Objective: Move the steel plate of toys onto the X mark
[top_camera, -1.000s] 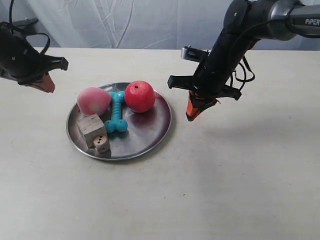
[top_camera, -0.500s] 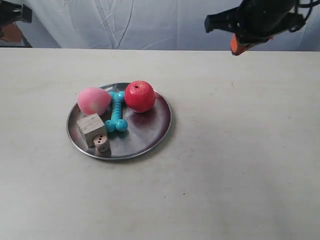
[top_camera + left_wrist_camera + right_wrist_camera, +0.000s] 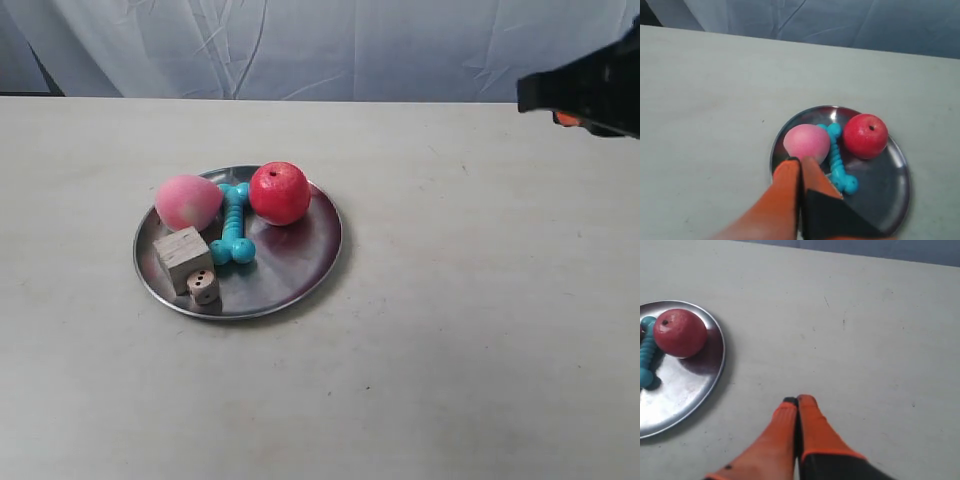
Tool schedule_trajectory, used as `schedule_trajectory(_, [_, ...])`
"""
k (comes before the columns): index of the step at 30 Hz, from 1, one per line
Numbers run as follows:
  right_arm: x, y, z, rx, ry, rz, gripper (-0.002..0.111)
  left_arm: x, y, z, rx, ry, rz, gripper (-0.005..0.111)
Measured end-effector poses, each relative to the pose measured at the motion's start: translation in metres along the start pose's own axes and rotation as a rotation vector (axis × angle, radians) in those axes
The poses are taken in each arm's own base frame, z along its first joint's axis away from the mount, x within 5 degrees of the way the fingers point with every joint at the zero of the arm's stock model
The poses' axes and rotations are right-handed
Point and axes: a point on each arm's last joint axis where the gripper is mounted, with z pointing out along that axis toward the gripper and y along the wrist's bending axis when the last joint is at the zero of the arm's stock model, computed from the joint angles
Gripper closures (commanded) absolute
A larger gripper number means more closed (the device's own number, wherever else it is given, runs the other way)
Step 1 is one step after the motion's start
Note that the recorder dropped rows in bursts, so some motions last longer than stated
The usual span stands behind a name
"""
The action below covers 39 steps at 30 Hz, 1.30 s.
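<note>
Hanging over the pale beige table (image 3: 480, 380), the left gripper (image 3: 800, 162) is pressing its orange fingers (image 3: 785, 175) together on nothing, and the right gripper (image 3: 797, 401) is doing the same, closed and empty. (Photographer)

And where is the load lying? (Desk)

The round, shiny steel plate (image 3: 300, 280) is sitting flat on the table, beneath and just beyond the left gripper's tips and off to one side of the right gripper's, touching neither. It is carrying a red apple (image 3: 279, 193), a pink peach (image 3: 186, 201), a turquoise bone-shaped chew (image 3: 234, 226), a pale wooden cube (image 3: 183, 257) and a small wooden die (image 3: 204, 287). (Photographer)

How is it shaping up to handle? (Desk)

Stiff and slick, I am judging, and fairly light. The toys are lying loose, though, so the round ones are likely to roll if it tips. The raised rim is looking like the only hold, best on the bare stretch beside the apple, with the plate kept level. I am not making out the X mark for certain in any view. (Photographer)
</note>
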Motion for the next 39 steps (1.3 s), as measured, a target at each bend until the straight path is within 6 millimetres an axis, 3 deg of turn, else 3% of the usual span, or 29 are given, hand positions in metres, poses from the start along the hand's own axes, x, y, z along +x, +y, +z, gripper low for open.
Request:
schedule_trajectory(7, [0.032, -0.005, -0.037, -0.019, -0.124, 0.005, 0.108, 0.001, -0.009, -0.025, 0.055, -0.085, -0.036, 0.107])
schedule_trajectory(13, [0.037, -0.007, -0.055, -0.022, -0.165, 0.009, 0.108, 0.001, -0.009, -0.028, 0.056, -0.094, -0.034, 0.107])
schedule_trajectory(24, [0.038, -0.008, -0.063, -0.024, -0.184, 0.010, 0.108, 0.001, -0.009, -0.028, 0.056, -0.098, -0.035, 0.107])
schedule_trajectory(28, [0.042, -0.009, -0.079, -0.027, -0.240, 0.010, 0.108, 0.001, -0.009, -0.028, 0.056, -0.098, -0.032, 0.107])
schedule_trajectory(30, [0.057, -0.013, -0.096, -0.023, -0.323, -0.001, 0.108, 0.001, -0.009, -0.028, 0.056, -0.098, -0.032, 0.107])
schedule_trajectory(32, [0.085, -0.019, -0.095, -0.009, -0.402, 0.011, 0.108, 0.001, -0.009, -0.028, 0.056, -0.098, -0.032, 0.107])
schedule_trajectory(33, [0.108, -0.025, -0.086, 0.019, -0.465, 0.028, 0.108, 0.001, -0.009, -0.028, 0.056, -0.098, -0.032, 0.107])
schedule_trajectory(34, [0.116, -0.027, -0.083, 0.032, -0.512, 0.038, 0.108, 0.001, -0.009, -0.028, 0.056, -0.098, -0.032, 0.107])
schedule_trajectory(36, [0.154, -0.032, -0.066, 0.063, -0.656, 0.061, 0.108, 0.001, -0.009, -0.028, 0.056, -0.098, -0.032, 0.107])
schedule_trajectory(39, [0.189, -0.034, -0.051, 0.056, -0.756, 0.116, 0.108, 0.001, -0.009, -0.028, 0.056, -0.098, -0.031, 0.107])
